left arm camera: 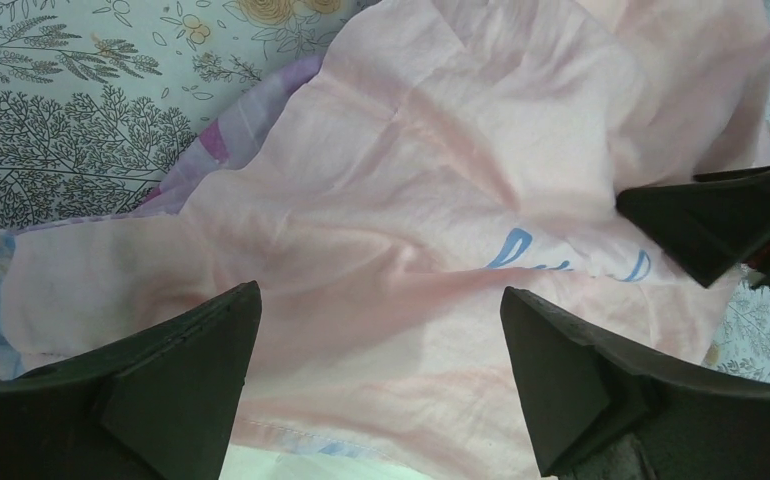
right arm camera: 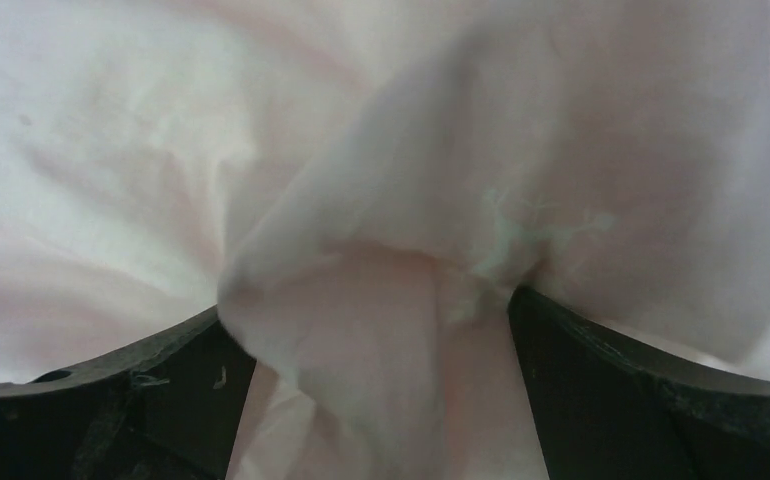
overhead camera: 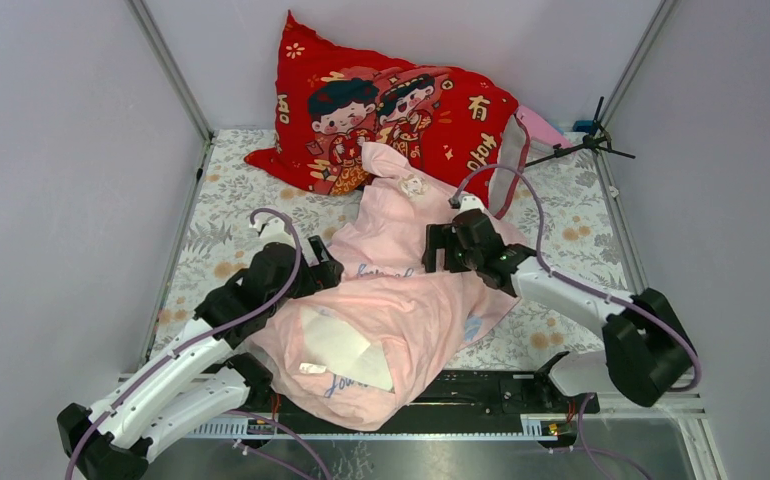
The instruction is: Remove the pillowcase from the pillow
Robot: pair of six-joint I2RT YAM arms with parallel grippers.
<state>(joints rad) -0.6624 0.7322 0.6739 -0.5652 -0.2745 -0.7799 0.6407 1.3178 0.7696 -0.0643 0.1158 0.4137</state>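
Pillowcase point(overhead camera: 401, 300) lies crumpled just in front of the red cushion point(overhead camera: 391, 110) in the top view, with the pillow point(overhead camera: 346, 350) showing white at the end farthest from the cushion. Left wrist: left gripper point(left arm camera: 381, 290) spread open over pink cloth. Right wrist: right gripper point(right arm camera: 366, 300) open, a fold bunched between its fingers. Closing deep could pinch the pillow too, dragging both.

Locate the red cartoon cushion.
The red cushion sits back-centre in the top view, against the rear wall; a corner of the pink pillowcase overlaps its lower edge.
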